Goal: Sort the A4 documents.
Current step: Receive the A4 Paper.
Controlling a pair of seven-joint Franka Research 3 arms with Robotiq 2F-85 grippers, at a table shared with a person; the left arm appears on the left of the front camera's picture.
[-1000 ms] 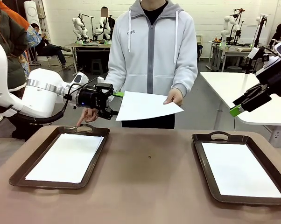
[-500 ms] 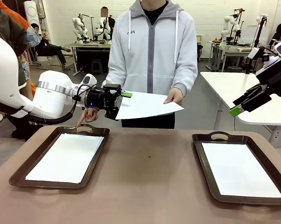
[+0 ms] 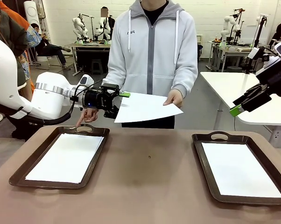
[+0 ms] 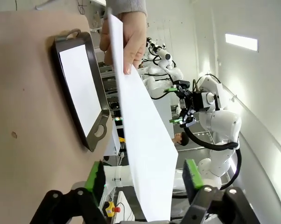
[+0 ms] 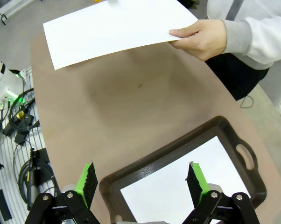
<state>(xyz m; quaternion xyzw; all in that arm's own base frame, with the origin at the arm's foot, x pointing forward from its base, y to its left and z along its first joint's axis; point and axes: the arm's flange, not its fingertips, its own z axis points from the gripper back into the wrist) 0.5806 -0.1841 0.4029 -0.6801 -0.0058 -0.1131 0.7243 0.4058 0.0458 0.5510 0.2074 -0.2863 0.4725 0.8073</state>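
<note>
Documents: white A4 sheets; one held in the air [image 3: 147,106] at the far side of the table, at least two lying in the left tray [image 3: 66,156], one lying in the right tray [image 3: 238,168].
Table [image 3: 150,186]: brown top, carrying both dark handled trays, well apart from each other.
Person [image 3: 152,51]: grey zip hoodie, standing at the far edge; one hand [image 3: 174,97] pinches the raised sheet's edge, the other hand [image 3: 87,115] points down beside the left tray's handle.
Left tray [image 3: 19,175]: its sheets lie flat on the floor.
Right tray [image 3: 210,186]: its sheet too.
Left gripper [image 3: 116,101]: green pads straddle the raised sheet's other edge; whether they already press the paper is hard to tell.
Right gripper [image 3: 234,110]: raised at the right, jaws wide, holding nothing.
</note>
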